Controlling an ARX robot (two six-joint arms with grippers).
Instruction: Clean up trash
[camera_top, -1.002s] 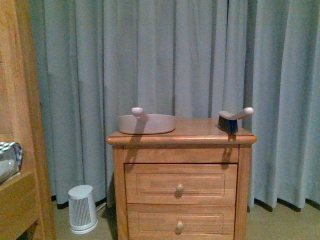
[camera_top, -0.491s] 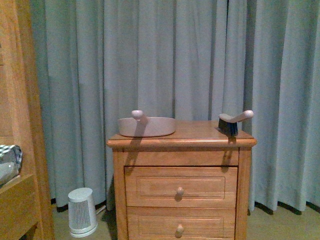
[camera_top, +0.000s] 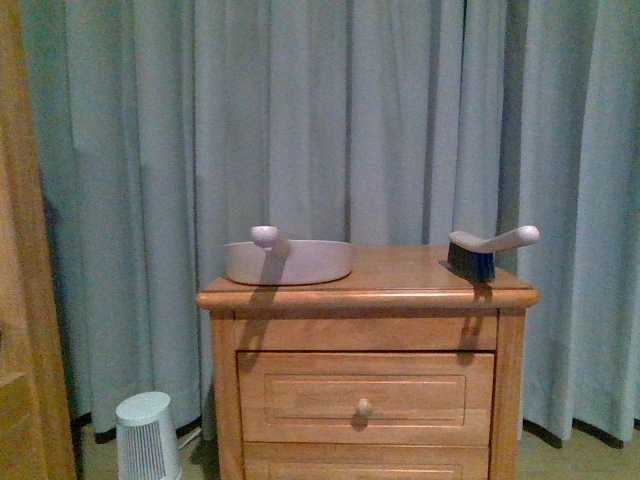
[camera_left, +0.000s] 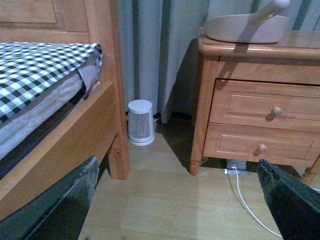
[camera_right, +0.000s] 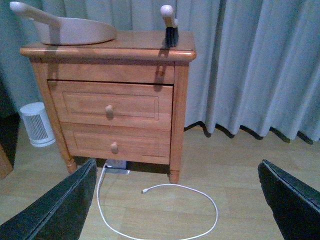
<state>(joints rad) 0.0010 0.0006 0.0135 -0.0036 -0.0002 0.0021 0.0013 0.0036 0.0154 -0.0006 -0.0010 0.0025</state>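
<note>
Left tool (camera_left: 176, 167) and right tool (camera_right: 177, 167) gape open, empty; dustpan (camera_top: 288, 262) and hand brush (camera_top: 480, 252) sit apart on bedside table (camera_top: 400, 272).

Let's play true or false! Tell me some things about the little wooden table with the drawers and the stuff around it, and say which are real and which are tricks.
1. The beige-pink plastic dustpan sits on top of the wooden nightstand. True.
2. The hand brush with dark bristles lies inside the dustpan. False: it rests apart from the dustpan, at the other end of the nightstand top.
3. A small white ribbed appliance stands on the floor beside the nightstand. True.
4. One nightstand drawer is pulled open. False: both drawers are shut.
5. A white cable lies looped on the floor in front of the nightstand. True.
</note>
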